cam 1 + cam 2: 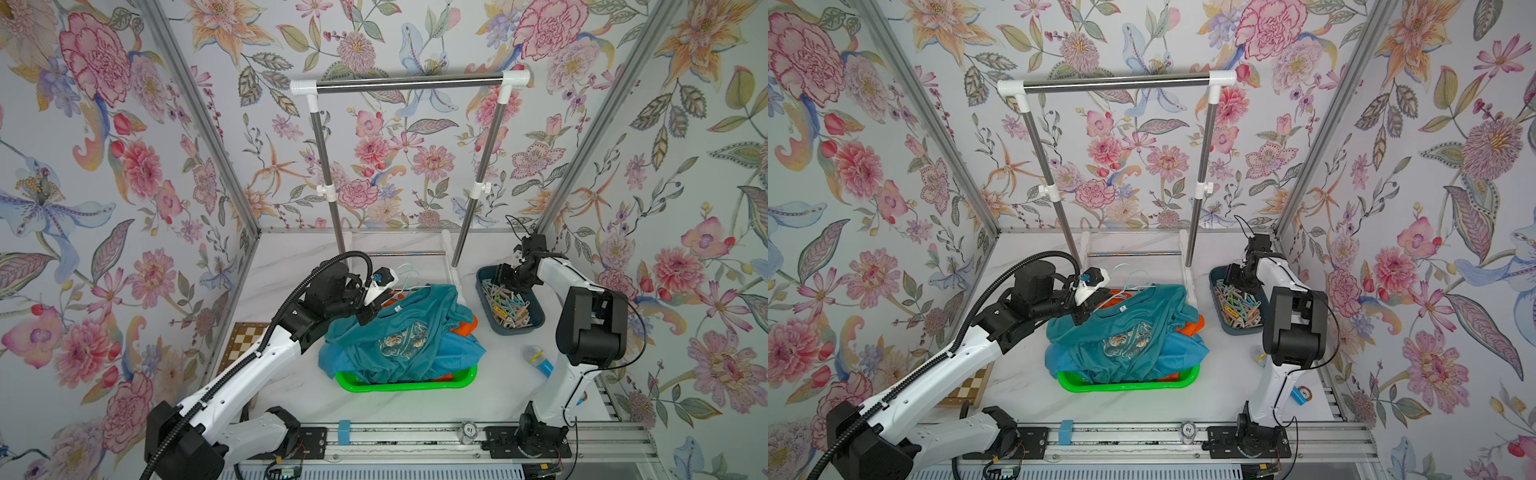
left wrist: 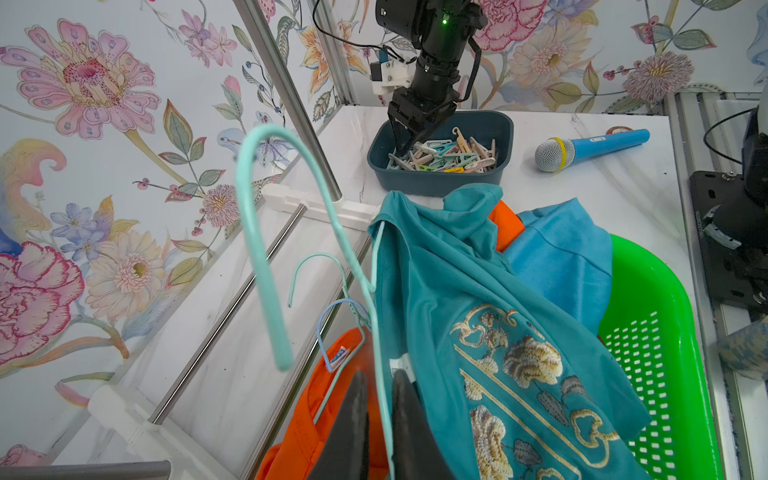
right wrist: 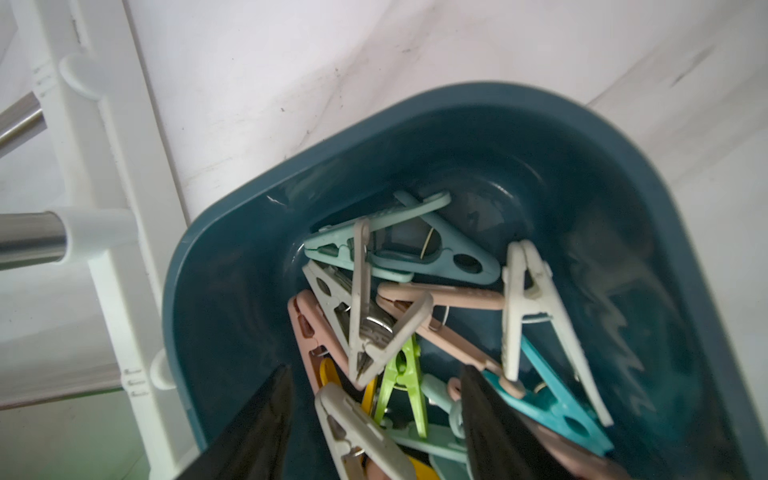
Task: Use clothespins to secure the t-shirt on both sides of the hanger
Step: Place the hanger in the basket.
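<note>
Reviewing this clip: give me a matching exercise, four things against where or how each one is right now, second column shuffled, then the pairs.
Things:
1 clothespins
2 t-shirt
3 microphone
4 right gripper

Place or state:
A lying on the table
B open, tips down in the bin
C heaped on the green basket
D piled in the bin

Pairs: 1-D, 2-C, 3-A, 4-B

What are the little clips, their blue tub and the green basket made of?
Clothespins: probably matte plastic, with shiny metal springs. Blue tub: likely glossy plastic; its walls show reflections. Green basket: likely moulded plastic, with a grid of holes.
</note>
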`<state>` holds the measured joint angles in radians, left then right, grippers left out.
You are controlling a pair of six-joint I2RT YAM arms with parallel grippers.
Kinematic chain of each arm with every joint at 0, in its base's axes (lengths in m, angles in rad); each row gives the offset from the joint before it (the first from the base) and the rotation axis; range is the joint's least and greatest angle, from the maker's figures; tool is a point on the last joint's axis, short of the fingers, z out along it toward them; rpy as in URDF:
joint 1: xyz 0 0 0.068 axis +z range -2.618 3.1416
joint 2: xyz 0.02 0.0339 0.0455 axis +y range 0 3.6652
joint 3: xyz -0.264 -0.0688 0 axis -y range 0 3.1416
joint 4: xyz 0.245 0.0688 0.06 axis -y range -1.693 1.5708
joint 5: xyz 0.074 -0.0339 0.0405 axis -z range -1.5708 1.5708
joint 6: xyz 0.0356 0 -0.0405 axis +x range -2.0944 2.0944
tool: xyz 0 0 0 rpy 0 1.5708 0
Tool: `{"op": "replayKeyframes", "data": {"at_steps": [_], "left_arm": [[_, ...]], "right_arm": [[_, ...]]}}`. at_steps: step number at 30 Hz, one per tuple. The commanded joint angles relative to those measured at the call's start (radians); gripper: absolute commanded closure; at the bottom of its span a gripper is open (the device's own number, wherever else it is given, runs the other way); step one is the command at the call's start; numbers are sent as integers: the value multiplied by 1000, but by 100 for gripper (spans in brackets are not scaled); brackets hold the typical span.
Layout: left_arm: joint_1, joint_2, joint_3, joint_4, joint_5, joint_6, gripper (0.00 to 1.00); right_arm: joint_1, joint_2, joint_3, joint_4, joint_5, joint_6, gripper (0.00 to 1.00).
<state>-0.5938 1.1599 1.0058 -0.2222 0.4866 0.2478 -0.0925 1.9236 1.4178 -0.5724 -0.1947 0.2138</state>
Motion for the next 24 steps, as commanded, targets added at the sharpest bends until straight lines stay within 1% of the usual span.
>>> {"op": "replayKeyframes", "data": {"at_steps": [1, 4, 5, 7, 8, 10, 14, 18, 19, 21, 24], "left_arm": [[10, 15, -7, 15, -22, 3, 85], [9, 21, -6, 9, -25, 2, 84], [10, 23, -6, 9, -27, 3, 82], [9, 24, -5, 9, -33, 1, 66], [10, 24, -3, 9, -34, 1, 64], [11, 26, -4, 9, -38, 0, 63], [10, 32, -4, 7, -39, -1, 62], [10, 40, 2, 9, -36, -11, 61], [10, 42, 5, 9, -36, -18, 58], [11, 44, 11, 9, -37, -29, 47], [10, 47, 16, 19, -35, -59, 38]], "right_arm": [[0, 49, 6, 13, -29, 30, 34], [2, 78, 24, 14, -20, 38, 37], [2, 86, 26, 13, -18, 42, 37], [2, 102, 32, 15, -16, 44, 37], [4, 109, 36, 15, -14, 45, 37], [5, 122, 47, 16, -14, 44, 40], [12, 142, 69, 13, -2, 44, 48], [16, 154, 81, 12, 18, 43, 54], [17, 157, 82, 11, 22, 45, 54], [22, 161, 85, 11, 30, 45, 54], [38, 174, 99, 9, 51, 40, 54]]}}
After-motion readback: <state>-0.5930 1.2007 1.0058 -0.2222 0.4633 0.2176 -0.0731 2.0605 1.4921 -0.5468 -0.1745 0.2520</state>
